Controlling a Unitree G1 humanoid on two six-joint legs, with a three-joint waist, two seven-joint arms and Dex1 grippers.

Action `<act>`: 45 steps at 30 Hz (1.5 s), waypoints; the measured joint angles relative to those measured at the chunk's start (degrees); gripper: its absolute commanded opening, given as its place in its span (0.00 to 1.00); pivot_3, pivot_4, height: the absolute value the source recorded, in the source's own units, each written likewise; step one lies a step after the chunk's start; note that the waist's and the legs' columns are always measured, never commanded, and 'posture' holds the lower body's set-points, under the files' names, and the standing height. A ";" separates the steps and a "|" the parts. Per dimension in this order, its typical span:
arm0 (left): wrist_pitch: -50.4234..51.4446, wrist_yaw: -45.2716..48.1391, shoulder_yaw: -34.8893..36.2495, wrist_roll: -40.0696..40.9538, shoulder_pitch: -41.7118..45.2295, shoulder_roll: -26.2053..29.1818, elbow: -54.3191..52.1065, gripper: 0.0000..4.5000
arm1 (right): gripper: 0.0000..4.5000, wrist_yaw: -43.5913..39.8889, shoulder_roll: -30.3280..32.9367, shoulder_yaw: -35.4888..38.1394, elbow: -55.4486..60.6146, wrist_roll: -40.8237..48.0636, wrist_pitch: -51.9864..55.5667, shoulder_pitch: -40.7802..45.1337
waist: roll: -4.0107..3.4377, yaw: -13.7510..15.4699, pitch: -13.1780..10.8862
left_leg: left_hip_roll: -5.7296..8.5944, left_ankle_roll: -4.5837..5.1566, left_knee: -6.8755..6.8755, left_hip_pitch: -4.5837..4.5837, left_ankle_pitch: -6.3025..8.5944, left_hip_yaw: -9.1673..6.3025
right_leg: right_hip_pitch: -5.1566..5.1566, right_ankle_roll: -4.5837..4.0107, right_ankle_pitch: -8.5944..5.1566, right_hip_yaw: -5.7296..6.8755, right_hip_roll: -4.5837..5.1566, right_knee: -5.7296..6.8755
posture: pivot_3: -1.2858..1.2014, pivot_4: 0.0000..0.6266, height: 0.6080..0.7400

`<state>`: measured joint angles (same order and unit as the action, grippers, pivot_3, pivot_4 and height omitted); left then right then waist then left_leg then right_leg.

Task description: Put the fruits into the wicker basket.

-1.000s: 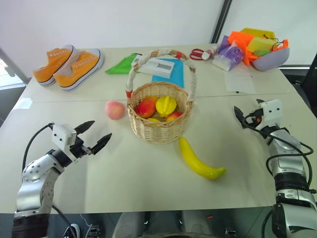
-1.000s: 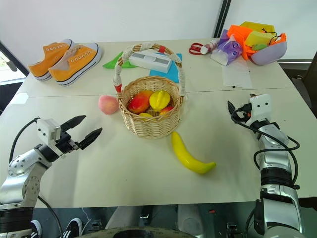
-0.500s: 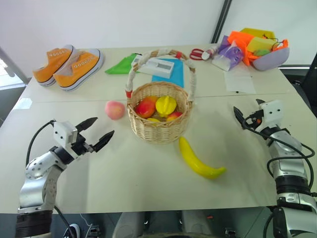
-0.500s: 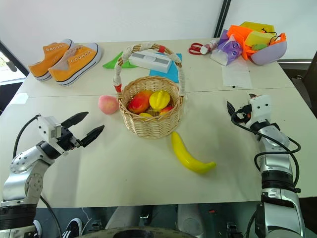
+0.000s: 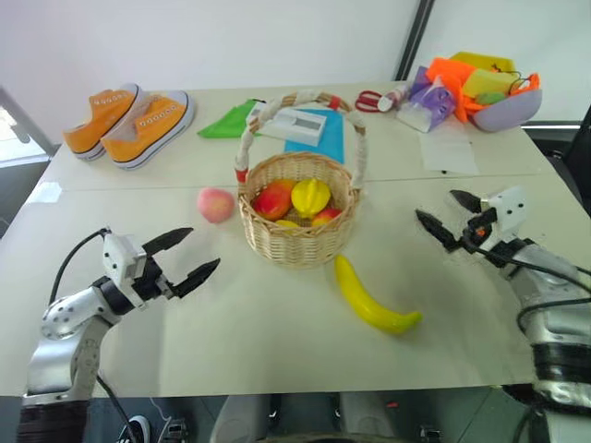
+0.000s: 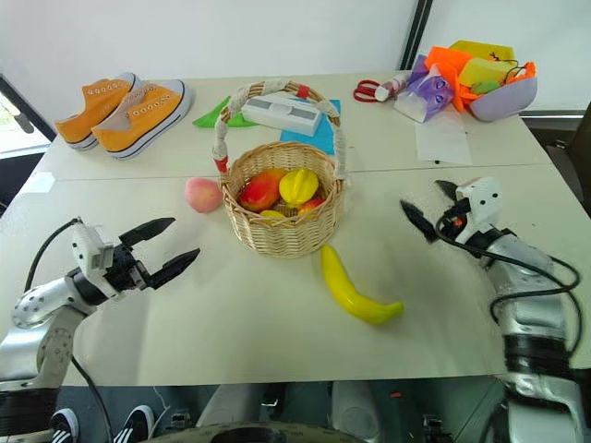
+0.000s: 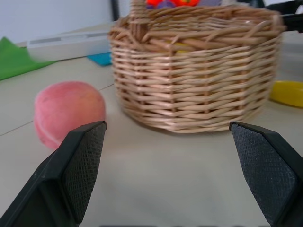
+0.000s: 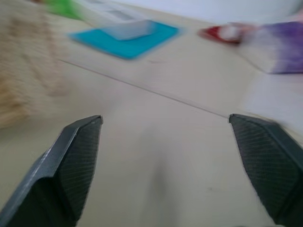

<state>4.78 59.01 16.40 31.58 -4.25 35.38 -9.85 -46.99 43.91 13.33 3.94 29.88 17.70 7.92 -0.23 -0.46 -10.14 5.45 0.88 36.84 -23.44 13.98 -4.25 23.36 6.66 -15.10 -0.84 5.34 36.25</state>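
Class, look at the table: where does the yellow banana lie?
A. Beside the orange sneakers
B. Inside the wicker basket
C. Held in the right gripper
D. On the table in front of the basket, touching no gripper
D: the banana lies on the table just in front of the wicker basket, clear of both open grippers.

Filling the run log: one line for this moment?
left gripper: open, empty | right gripper: open, empty | peach, banana: on table | wicker basket: some fruits inside
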 measured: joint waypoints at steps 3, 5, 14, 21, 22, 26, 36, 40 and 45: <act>1.17 4.60 0.72 2.90 -0.58 3.05 -1.61 1.00 | 0.99 -4.40 6.60 -1.86 14.79 6.83 11.96 -5.23 | 0.09 0.05 0.05 | -0.05 0.01 0.01 0.00 0.01 0.00 | -0.07 -0.08 -0.04 0.02 0.00 -0.10 | 0.52 0.24 1.00; 1.15 6.54 -0.03 3.83 -0.69 3.04 -3.65 1.00 | 0.99 -4.07 6.77 -4.33 21.55 9.61 17.16 -6.82 | 0.10 -0.16 0.05 | -0.05 0.01 0.03 0.00 0.02 0.02 | -0.12 -0.11 -0.05 -0.01 0.02 -0.17 | 0.52 0.24 1.00; 3.56 11.30 -2.62 6.80 -4.84 4.06 -12.03 1.00 | 0.99 -1.04 9.50 -13.89 30.37 3.48 21.40 -11.73 | 0.14 0.90 0.05 | -0.05 0.08 0.04 -0.08 0.06 0.08 | -0.08 -0.11 -0.06 0.00 0.05 -0.31 | 0.52 0.24 1.00; 3.76 12.01 -4.33 6.93 -5.05 4.02 -13.34 1.00 | 0.99 -3.75 10.57 -19.11 26.11 -9.01 9.01 -14.86 | 0.20 1.12 0.06 | -0.05 0.08 0.07 -0.07 0.06 0.11 | -0.11 -0.10 -0.05 0.00 0.04 -0.32 | 0.52 0.24 1.00; 3.69 12.14 -4.33 6.93 -5.04 4.02 -13.34 1.00 | 0.99 -3.75 9.94 -19.16 25.11 -9.99 7.35 -14.88 | 0.22 1.10 0.07 | -0.05 0.08 0.07 -0.05 0.06 0.10 | -0.12 -0.10 -0.05 0.01 0.03 -0.32 | 0.52 0.24 1.00; 3.52 12.46 -4.33 6.92 -5.71 3.87 -13.32 1.00 | 0.88 -3.89 7.55 -19.14 19.11 -12.95 -1.45 -14.87 | 0.30 1.15 0.12 | -0.05 0.08 0.09 -0.02 0.06 0.10 | -0.17 -0.10 -0.05 0.01 0.02 -0.31 | 0.52 0.24 1.00; 3.22 13.97 -4.40 6.91 -6.65 3.47 -12.66 1.00 | 0.26 -6.98 6.33 -16.27 13.86 -11.43 -6.15 -15.64 | 0.48 1.34 0.24 | -0.05 0.12 0.13 0.01 0.08 0.10 | -0.23 -0.10 -0.05 0.01 0.03 -0.33 | 0.52 0.24 1.00; 3.17 13.76 -4.45 6.88 -6.22 2.80 -12.53 1.00 | 0.26 -12.34 8.80 -11.49 14.58 -5.10 -2.15 -18.55 | 0.46 1.34 0.22 | -0.05 0.14 0.12 -0.02 0.10 0.10 | -0.22 -0.10 -0.05 0.01 0.03 -0.34 | 0.52 0.24 1.00; 3.09 11.02 -3.74 7.21 -3.59 0.79 -9.39 1.00 | 0.26 -17.84 11.36 -0.64 19.81 12.35 7.72 -14.55 | 0.40 0.74 0.18 | -0.17 0.14 0.15 0.02 0.10 0.15 | -0.20 -0.13 -0.04 0.00 -0.02 -0.29 | 0.52 0.24 1.00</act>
<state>7.87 70.03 12.66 38.79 -7.84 36.16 -19.24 -64.83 55.26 12.69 23.75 42.22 25.43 -6.63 0.17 0.27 -9.96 5.28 1.02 36.99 -23.43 14.08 -4.10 23.16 6.53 -15.13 -0.84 5.32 35.95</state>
